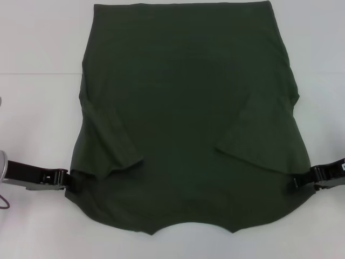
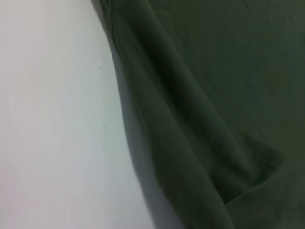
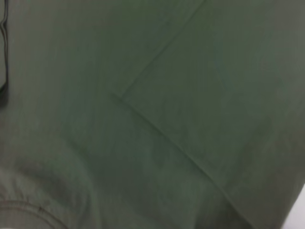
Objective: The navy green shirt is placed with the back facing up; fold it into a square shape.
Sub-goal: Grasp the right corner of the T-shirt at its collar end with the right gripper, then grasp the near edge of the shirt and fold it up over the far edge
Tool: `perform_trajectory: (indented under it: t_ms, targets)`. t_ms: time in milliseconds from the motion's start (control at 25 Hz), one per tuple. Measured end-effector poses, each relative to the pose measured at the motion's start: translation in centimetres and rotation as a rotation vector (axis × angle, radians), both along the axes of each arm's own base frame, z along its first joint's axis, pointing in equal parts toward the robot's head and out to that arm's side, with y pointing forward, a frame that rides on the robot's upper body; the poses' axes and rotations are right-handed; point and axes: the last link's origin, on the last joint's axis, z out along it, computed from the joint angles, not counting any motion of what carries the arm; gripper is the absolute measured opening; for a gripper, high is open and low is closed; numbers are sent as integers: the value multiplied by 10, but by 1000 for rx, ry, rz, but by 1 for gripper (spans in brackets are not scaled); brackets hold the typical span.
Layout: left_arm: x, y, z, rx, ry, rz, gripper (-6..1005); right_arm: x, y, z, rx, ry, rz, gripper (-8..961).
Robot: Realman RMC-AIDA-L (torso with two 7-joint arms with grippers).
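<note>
The navy green shirt [image 1: 183, 118] lies spread on the white table [image 1: 38, 108], its curved neckline [image 1: 188, 225] nearest me and its hem at the far end. Both short sleeves are folded inward onto the body, one sleeve [image 1: 116, 143] on the left and one sleeve [image 1: 259, 143] on the right. My left gripper [image 1: 70, 181] is shut on the shirt's left shoulder edge. My right gripper [image 1: 296, 182] is closing on the right shoulder edge. In the left wrist view the shirt's edge [image 2: 157, 119] casts a shadow on the table. Green fabric [image 3: 167, 119] fills the right wrist view.
Bare white table [image 2: 52, 119] surrounds the shirt on the left, right and near sides. A faint seam line [image 1: 32, 73] crosses the table at the far left. A grey part of the robot [image 1: 2, 167] shows at the left border.
</note>
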Motion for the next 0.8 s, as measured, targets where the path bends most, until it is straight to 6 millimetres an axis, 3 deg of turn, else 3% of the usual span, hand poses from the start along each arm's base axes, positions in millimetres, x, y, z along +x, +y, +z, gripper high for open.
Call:
perform_trajectory:
  t_ms: [320, 720, 800]
  targets:
    - [1, 1, 1, 4, -7, -4, 34, -1, 1, 0, 1, -5, 14, 627]
    - [1, 0, 1, 2, -8, -4, 34, 0, 1, -1, -3, -6, 22, 136]
    - [1, 0, 1, 2, -8, -5, 34, 0, 0, -1, -5, -6, 27, 107]
